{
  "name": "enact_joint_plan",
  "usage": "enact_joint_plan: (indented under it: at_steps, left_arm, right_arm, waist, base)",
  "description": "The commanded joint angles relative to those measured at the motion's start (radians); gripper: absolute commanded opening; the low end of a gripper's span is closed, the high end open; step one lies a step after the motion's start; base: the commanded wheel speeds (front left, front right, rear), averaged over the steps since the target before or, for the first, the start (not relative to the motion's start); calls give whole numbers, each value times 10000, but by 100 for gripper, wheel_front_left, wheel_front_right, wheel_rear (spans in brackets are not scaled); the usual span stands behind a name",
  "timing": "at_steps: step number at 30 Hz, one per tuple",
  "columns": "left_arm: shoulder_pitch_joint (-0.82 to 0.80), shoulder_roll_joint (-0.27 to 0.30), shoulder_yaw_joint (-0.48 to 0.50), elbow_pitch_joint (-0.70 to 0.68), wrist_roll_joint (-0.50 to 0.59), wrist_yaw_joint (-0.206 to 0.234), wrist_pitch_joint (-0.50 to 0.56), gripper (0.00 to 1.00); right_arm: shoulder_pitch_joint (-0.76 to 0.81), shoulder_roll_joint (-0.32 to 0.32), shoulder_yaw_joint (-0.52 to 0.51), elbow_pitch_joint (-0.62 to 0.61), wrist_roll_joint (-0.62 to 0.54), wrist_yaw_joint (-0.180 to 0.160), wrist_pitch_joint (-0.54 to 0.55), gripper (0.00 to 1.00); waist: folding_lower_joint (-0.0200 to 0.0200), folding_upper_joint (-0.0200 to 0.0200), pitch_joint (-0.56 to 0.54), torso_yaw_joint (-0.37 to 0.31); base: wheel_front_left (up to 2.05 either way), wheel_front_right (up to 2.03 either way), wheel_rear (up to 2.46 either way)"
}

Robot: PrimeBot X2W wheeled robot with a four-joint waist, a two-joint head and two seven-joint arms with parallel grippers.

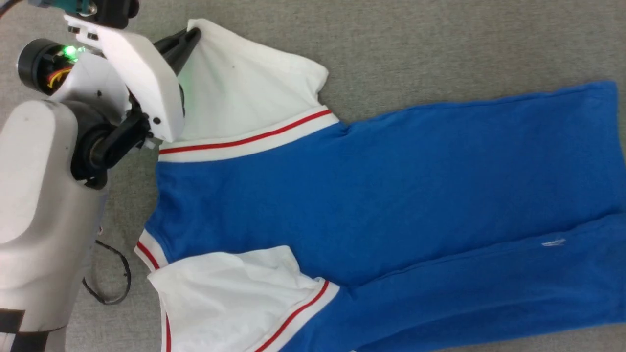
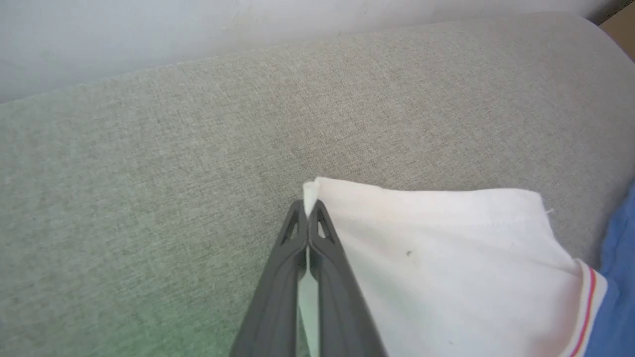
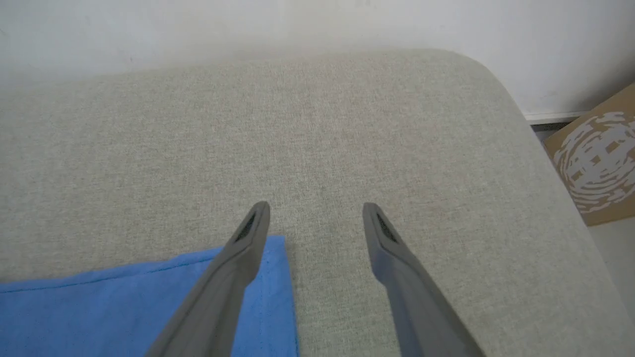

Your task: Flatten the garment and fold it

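The garment point(image 1: 371, 195) lies spread on the grey fabric surface, its blue body running to the right and its white sleeves with red-striped trim at the left. My left gripper point(image 1: 191, 35) is shut on the far corner of the upper white sleeve point(image 2: 446, 258); in the left wrist view a strip of white cloth shows pinched between the dark fingers point(image 2: 327, 267). My right gripper point(image 3: 315, 210) stands open above the grey surface, its left finger over the blue hem corner point(image 3: 270, 297) of the garment, nothing between its fingers.
The grey padded surface point(image 1: 440, 44) ends at a rounded edge point(image 3: 540, 148) near a white wall. A cardboard box point(image 3: 595, 163) stands on the floor beyond that edge. A black cable point(image 1: 115, 274) hangs beside my pale left arm point(image 1: 39, 205).
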Motion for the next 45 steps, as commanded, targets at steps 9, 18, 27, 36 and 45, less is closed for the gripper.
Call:
enact_joint_plan:
  at_steps: [9,18,27,36,45]
  left_arm:
    - [-71,-47,-78,14,61,-18,-66,0]
    - [-58,-77,-120,17,-13,52,-52,0]
    - [315,-2,306,-303,357,55,-1923,0]
    - [2327,237,1101,-1688,202,269,-3707,0]
    - [5723,513,1860,-3691,-79,865,-4550,0]
  right_arm:
    - [-91,158,228,821,53,-9,612,100]
    - [33,286,440,1196,336,-9,1570,0]
    - [61,229,448,1391,105,-9,233,0]
    - [1065,63,272,919,265,-9,-971,0]
    - [2837,497,-73,145,534,-9,-1786,0]
  waist:
    - [0,-2,254,327]
    - [0,-2,193,402]
    - [0,-2,-322,348]
    - [0,-2,-1603,516]
    - [0,-2,-2601,678]
  base:
    - [0,0,0]
    - [0,0,0]
    - [0,0,0]
    - [0,0,0]
    - [0,0,0]
